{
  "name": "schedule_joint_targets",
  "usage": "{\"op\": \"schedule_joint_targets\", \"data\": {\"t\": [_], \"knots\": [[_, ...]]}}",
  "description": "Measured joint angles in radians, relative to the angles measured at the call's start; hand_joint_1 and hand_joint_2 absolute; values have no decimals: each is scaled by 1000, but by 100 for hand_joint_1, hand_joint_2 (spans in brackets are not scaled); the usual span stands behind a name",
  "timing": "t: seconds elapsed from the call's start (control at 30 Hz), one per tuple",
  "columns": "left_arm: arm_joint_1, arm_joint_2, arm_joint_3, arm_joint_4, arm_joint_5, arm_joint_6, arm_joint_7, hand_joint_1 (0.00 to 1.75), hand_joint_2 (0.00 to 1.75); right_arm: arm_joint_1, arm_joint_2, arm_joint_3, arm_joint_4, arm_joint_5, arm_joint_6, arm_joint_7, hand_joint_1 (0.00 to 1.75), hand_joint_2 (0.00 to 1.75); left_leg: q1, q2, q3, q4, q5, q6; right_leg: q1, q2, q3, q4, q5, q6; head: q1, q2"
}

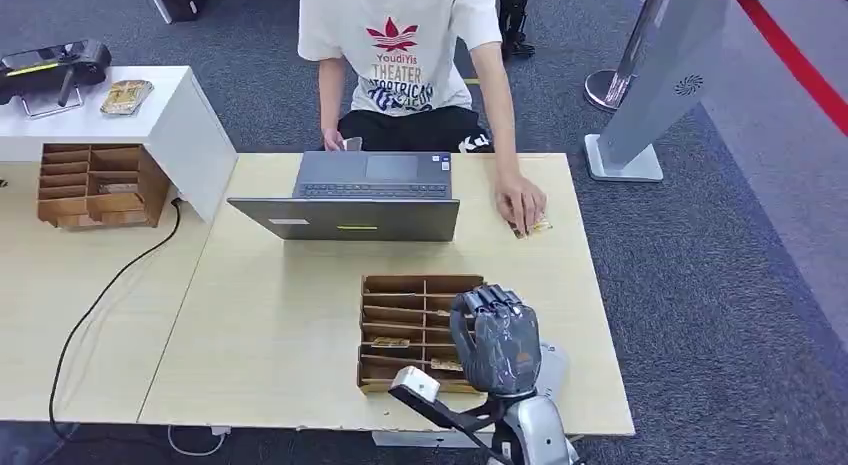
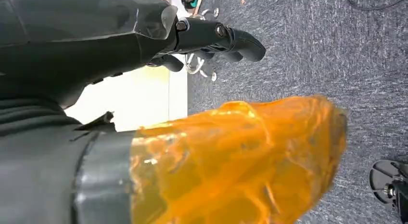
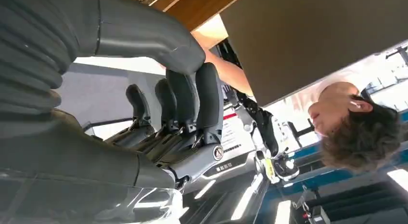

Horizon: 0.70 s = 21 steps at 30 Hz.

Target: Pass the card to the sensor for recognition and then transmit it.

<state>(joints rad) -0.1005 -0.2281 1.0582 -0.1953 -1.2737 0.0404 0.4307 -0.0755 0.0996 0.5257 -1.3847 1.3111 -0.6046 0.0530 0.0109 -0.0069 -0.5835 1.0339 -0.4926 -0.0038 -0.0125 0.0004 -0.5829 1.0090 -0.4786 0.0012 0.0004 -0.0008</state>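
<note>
A person across the table presses a hand (image 1: 520, 200) on a small gold card (image 1: 541, 226) lying on the tabletop right of the laptop (image 1: 370, 195). My right hand (image 1: 495, 337) is raised over the near right end of a wooden card rack (image 1: 415, 330), back toward me, holding nothing. In the right wrist view its fingers (image 3: 185, 101) stand side by side under the arched thumb (image 3: 159, 38), with nothing between them. My left hand (image 2: 192, 38) hangs over grey carpet beside the table edge, its thumb wrapped in orange film (image 2: 240, 161), and it holds nothing.
The rack holds a few cards (image 1: 390, 342) in its slots. A second wooden rack (image 1: 95, 185) stands at the left beside a white box (image 1: 185, 115) carrying a black device (image 1: 55, 63) and a card (image 1: 126, 95). A cable (image 1: 110, 285) crosses the left table. A sign stand (image 1: 650, 95) rises at the right.
</note>
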Motion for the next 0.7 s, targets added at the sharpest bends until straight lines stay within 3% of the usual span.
{"op": "schedule_joint_targets", "data": {"t": [0.47, 0.57, 0.7], "knots": [[0, 0, 1, 0, 2, -1, 0, 0, 0, -13, -2, 16, 37, 27, 0, 26, 73, 175, 0, 0, 0, 0, 0, 0, 0, 0, 0, 0, 0, 0, 0, 0], [0, 0, 1, 0, 2, -1, 0, 0, 0, -17, -3, 16, 45, 33, 6, 32, 87, 175, 0, 0, 0, 0, 0, 0, 0, 0, 0, 0, 0, 0, 0, 0], [0, 0, 1, 0, 2, -2, -1, 0, 0, -23, -4, 17, 60, 38, 15, 40, 89, 175, 0, 0, 0, 0, 0, 0, 0, 0, 0, 0, 0, 0, 0, 0]]}}
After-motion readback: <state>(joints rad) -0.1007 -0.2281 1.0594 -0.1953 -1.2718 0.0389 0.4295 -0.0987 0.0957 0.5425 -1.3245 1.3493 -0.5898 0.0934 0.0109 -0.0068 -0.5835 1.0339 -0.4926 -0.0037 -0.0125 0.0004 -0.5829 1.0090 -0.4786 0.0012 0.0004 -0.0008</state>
